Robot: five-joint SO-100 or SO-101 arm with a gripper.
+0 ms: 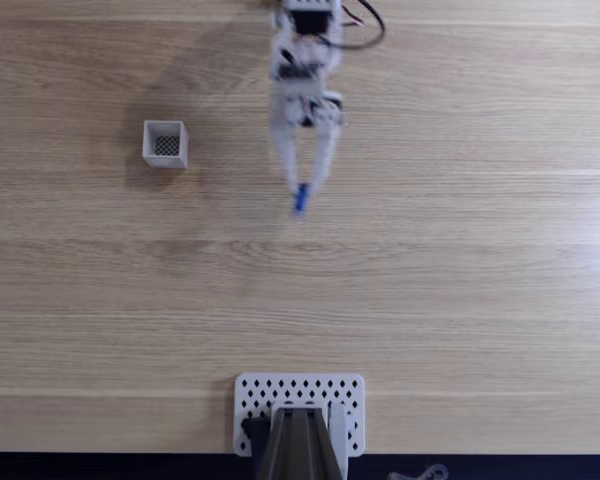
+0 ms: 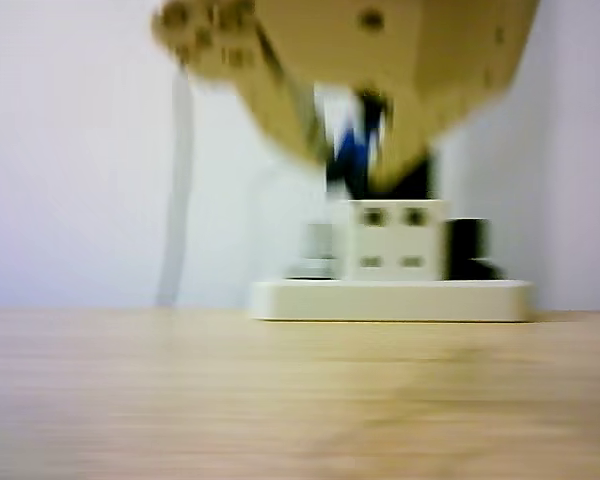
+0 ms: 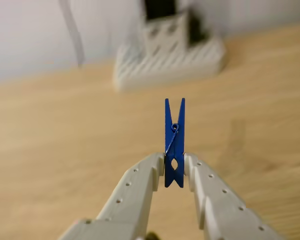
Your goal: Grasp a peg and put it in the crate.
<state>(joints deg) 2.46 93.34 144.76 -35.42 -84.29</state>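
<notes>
Wrist view, nearest the lens: I see the pale two-finger gripper [image 3: 174, 167] closed narrow on the slim blue plastic clothes peg [image 3: 174, 142], its fingertips pressing the peg's lower part from both sides. The peg stands upright between them, with its forked end pointing away from the camera and its wire spring visible at mid-length. Beyond it lies the light wooden table [image 3: 65, 150], and farther back, out of focus, a white perforated plate [image 3: 170, 67] carrying a blocky white mount.

Fixed view from above: I see the gripper [image 1: 300, 185], blurred, near the top centre of the table [image 1: 460, 280], with the peg [image 1: 300, 199] showing as a short blue mark at its tips. The small white square open-topped crate [image 1: 166, 143] with its dark mesh floor stands well apart to the left of the gripper in this view. The perforated plate [image 1: 300, 398] sits at the bottom edge.

Other view: everything is heavily blurred; I make out a blue patch, the peg [image 2: 352, 150], under a tan body.
</notes>
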